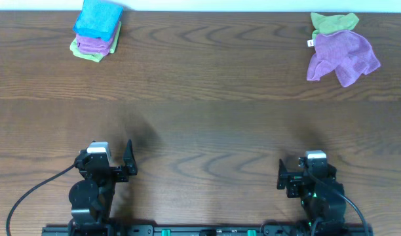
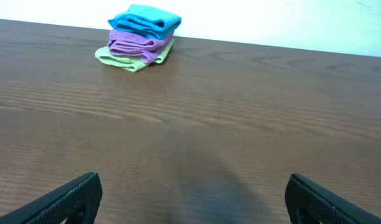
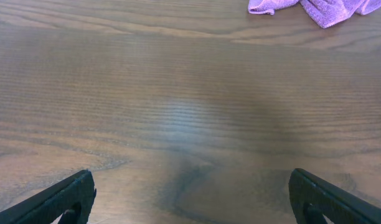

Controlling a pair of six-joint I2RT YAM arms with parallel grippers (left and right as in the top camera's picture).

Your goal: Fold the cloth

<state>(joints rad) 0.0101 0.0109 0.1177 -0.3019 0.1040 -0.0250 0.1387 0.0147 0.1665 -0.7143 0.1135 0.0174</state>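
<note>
Overhead looks straight down on the table [image 1: 200,98]; wrist views sit low, facing its far edge — left shares the stack [image 1: 95,29] (upper left), right the cloth [image 1: 341,56].

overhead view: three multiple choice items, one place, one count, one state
1. Where does the crumpled purple cloth lie? A) far right of the table B) table centre C) between the arms
2. How many cloths are in the folded stack? A) two B) three C) five
3. The left gripper and right gripper are: A) open, empty B) shut on cloth C) out of view
A: it lies at the far right corner. B: blue, purple and green layers show. A: both jaws stand wide over bare wood.
</note>
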